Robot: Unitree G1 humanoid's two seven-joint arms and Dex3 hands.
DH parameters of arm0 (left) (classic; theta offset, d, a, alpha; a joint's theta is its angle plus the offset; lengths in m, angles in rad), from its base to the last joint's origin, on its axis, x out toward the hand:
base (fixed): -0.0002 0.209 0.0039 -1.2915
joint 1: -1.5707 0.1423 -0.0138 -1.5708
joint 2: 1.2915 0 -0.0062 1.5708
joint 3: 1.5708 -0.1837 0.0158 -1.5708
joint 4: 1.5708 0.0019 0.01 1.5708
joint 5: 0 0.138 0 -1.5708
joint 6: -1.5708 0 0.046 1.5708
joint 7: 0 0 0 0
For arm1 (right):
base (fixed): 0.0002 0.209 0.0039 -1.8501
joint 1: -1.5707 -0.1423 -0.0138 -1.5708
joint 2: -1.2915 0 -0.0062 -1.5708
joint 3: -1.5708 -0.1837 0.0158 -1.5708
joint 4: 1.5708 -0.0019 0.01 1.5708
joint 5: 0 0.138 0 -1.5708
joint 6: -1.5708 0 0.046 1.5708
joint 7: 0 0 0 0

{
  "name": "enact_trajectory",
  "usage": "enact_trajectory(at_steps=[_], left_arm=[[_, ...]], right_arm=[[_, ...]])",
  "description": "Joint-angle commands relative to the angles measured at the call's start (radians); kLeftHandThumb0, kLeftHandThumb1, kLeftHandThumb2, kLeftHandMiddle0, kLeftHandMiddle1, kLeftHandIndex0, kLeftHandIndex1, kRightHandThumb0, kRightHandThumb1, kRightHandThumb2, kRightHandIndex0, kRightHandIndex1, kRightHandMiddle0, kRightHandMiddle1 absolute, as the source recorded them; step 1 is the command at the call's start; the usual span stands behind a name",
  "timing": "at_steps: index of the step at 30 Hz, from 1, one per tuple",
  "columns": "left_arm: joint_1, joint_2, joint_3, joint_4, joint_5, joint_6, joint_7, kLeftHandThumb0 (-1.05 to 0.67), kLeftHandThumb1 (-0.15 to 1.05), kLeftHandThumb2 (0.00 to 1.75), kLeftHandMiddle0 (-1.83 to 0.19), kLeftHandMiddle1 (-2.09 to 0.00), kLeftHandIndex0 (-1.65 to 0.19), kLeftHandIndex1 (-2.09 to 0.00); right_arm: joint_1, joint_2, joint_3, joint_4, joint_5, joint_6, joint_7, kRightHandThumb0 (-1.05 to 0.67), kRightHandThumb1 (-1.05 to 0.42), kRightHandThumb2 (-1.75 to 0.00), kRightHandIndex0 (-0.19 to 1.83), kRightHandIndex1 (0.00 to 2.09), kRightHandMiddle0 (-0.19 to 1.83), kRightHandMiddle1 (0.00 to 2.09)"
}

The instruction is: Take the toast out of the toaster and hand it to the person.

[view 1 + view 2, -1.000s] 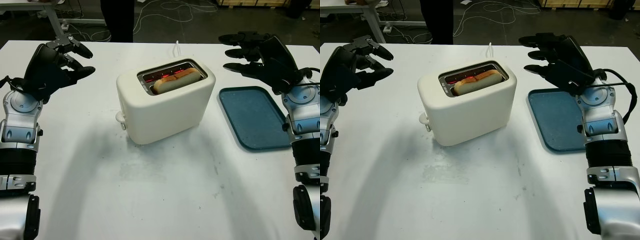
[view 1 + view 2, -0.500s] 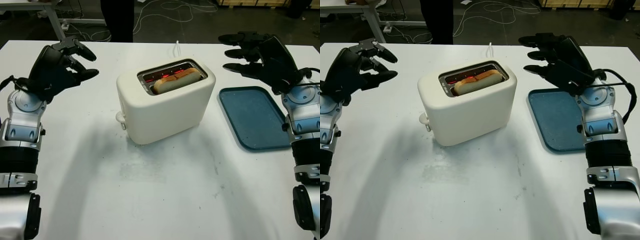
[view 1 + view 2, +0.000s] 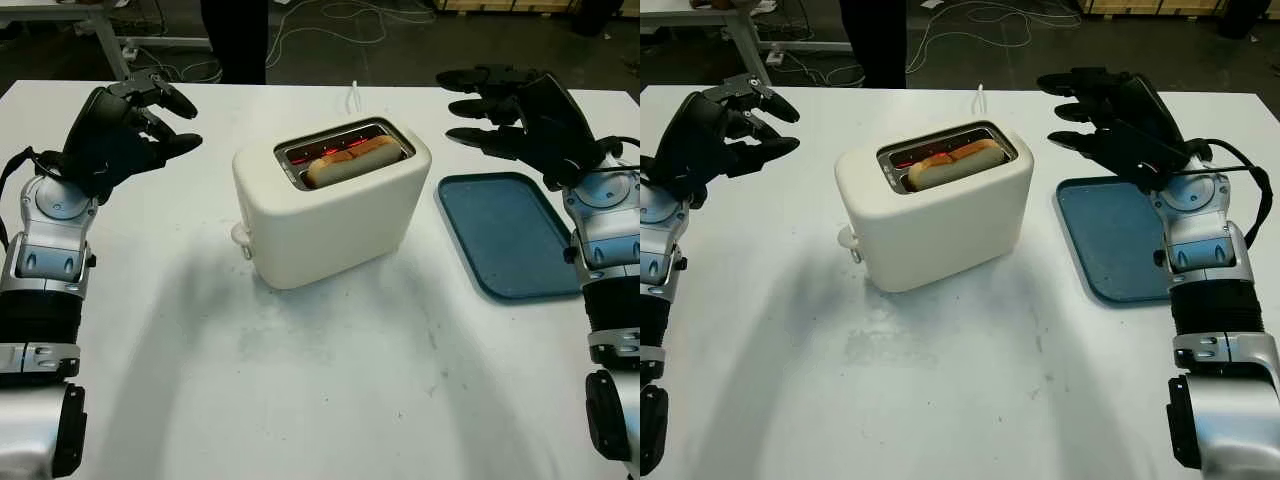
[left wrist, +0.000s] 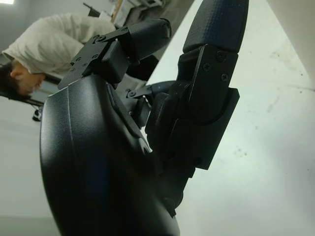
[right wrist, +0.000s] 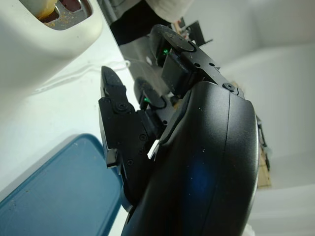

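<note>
- The toaster (image 3: 330,205) stands in the middle of the white bench (image 3: 320,380), and the toast (image 3: 352,160) sticks up out of its near slot — its browned top and pale side show, with red glow in the slot behind it.
- The left hand (image 3: 125,130) hovers at the upper left of the frame, well apart from the toaster, holding nothing; its fingers (image 3: 172,98) are loosely hooked toward the toaster.
- The right hand (image 3: 520,110) hovers at the upper right, above the far end of the blue tray (image 3: 510,240), holding nothing, its fingers (image 3: 470,105) stretched out straight toward the toaster.
- A person (image 3: 235,35) stands beyond the bench's far edge, upper centre.
- Judged from this, the step in hand is the approach — no grasp has begun.
- The next move calls for one hand to come over the slot and pinch the toast's exposed part, then lift straight up.
</note>
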Motion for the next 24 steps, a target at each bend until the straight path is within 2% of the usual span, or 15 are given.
enact_trajectory(at_steps=[1,5,24], left_arm=[[0.017,0.009,0.004,-0.011,0.004,-0.001,0.003,-1.05,0.92,0.17,-0.47,-1.34,-0.41,-1.24],[0.018,0.01,0.005,-0.013,0.002,-0.001,-0.001,-1.05,0.92,0.16,-0.47,-1.33,-0.41,-1.23],[0.017,0.008,0.008,-0.014,-0.006,0.001,-0.004,-1.05,0.92,0.12,-0.48,-1.33,-0.43,-1.21]], right_arm=[[0.01,0.011,0.008,-0.006,-0.007,-0.014,-0.013,0.01,-0.92,-0.09,0.74,0.01,0.65,0.01],[0.013,0.011,0.016,-0.003,-0.03,-0.026,-0.036,-0.06,-0.92,-0.05,0.77,0.02,0.68,0.02],[0.01,0.014,0.013,0.005,-0.023,-0.032,-0.033,-0.03,-0.92,-0.04,0.77,0.02,0.69,0.01]])
